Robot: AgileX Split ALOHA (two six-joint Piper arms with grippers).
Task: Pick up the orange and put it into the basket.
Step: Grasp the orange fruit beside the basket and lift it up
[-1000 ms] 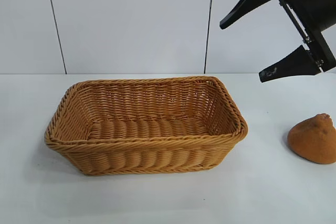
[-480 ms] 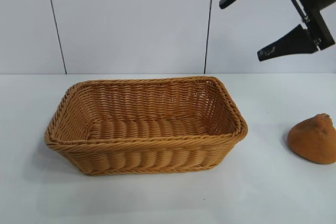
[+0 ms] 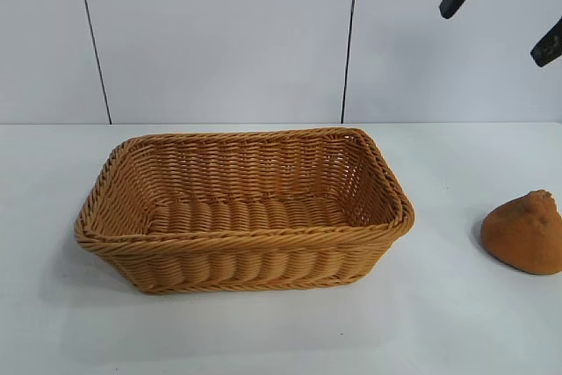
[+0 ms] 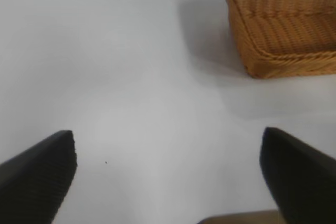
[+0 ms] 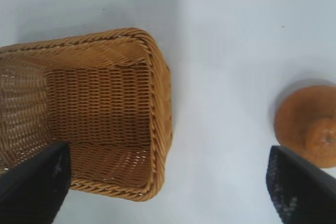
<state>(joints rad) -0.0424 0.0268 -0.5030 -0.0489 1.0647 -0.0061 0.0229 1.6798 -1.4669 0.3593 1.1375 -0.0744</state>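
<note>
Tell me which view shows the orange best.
The exterior view: the orange sits nearly whole on the table, right of the basket, its knob visible. The right wrist view shows it from above, partly cut off. The left wrist view misses it.

Bright, even, diffuse light fills all three views, with no glare on the white table (image 3: 263,331). Shadows are soft: a faint one lies on the table beside the basket (image 3: 237,208), and a faint one hugs the orange (image 3: 525,231) on its basket-facing side. In the wrist views the nearest parts, the dark fingers of the left gripper (image 4: 168,174) and right gripper (image 5: 168,182), are blurred at their edges, while the basket's weave beyond the right gripper is reasonably crisp.
</note>
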